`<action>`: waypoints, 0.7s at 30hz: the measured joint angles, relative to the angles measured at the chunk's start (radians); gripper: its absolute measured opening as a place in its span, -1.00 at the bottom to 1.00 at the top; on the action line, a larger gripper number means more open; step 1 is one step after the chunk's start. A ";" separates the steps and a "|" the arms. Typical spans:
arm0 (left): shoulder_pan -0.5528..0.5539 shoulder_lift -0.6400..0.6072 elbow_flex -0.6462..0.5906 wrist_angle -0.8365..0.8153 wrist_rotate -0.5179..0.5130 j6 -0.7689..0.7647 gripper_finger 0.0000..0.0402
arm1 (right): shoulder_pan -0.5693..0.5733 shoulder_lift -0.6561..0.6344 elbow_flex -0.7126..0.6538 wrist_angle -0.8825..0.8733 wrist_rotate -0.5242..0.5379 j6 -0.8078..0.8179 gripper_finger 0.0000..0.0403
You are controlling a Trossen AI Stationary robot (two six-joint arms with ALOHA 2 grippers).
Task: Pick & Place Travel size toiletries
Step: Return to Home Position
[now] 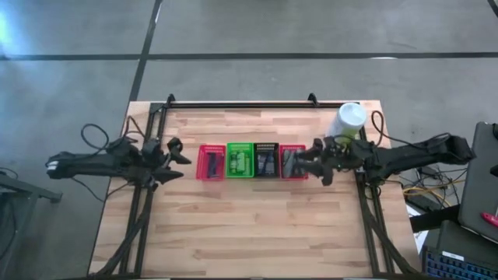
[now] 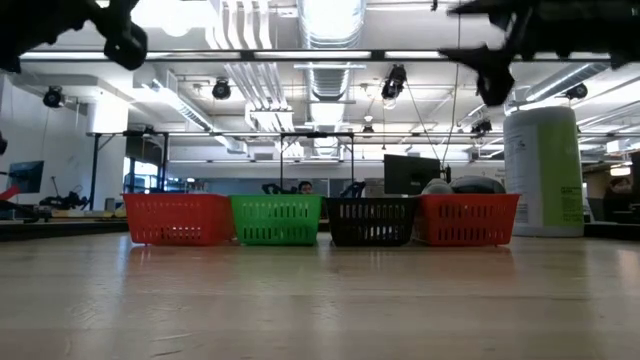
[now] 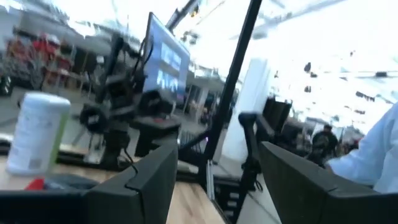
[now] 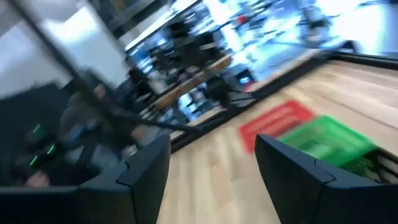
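Mainly a stray knock threatens: toiletries [image 1: 240, 161] lie in the basket row [image 1: 210, 162] on the table [image 1: 257, 225]; the left gripper [image 1: 177, 159] and right gripper [image 1: 315, 161] flank it, fingers wide, empty. Farther back, the canister [image 1: 348, 120] stands close beside the right arm [image 1: 405, 155], which could topple it while swinging.

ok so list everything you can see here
table: one, light wood, under everything
left red basket: one, red, left end of the row
green basket: one, green, second in the row
black basket: one, black, third in the row
right red basket: one, red, right end of the row
toiletries: count unclear, green in the green basket, dark or grey in the other three
canister: one, white and green, upright, back right of the table
sleeve: one, white, a person's, beyond the table
left hand: open, empty, left of the row
right hand: open, empty, raised over the right red basket
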 joint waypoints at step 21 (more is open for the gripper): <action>0.048 -0.262 -0.098 -0.182 -0.170 0.092 0.15 | -0.001 -0.496 -0.328 -0.057 0.194 0.000 0.35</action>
